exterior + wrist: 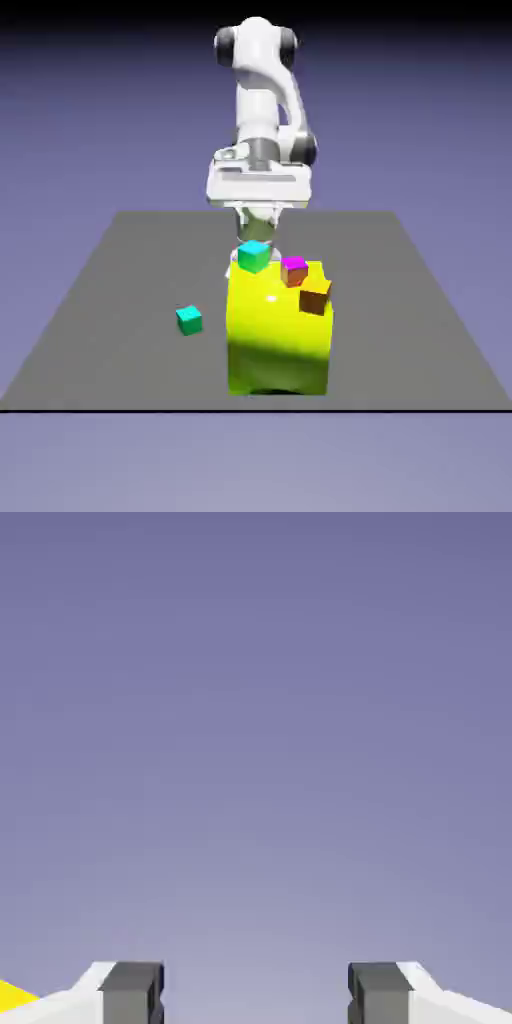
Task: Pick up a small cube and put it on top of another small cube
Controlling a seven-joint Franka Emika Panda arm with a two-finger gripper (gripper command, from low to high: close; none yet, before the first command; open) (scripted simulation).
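Claw (256, 997) wide open, nothing between.

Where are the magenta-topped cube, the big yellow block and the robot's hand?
Magenta-topped cube (294, 271): exterior view, front edge of its top.
Big yellow block (279, 340): exterior view, its front.
Hand (256, 994): hand view, midway between its spread fingertips.

White arm with dark joint caps

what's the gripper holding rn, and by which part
Nothing is held: in the hand view the gripper stands open, its two finger tips wide apart with only backdrop between them.
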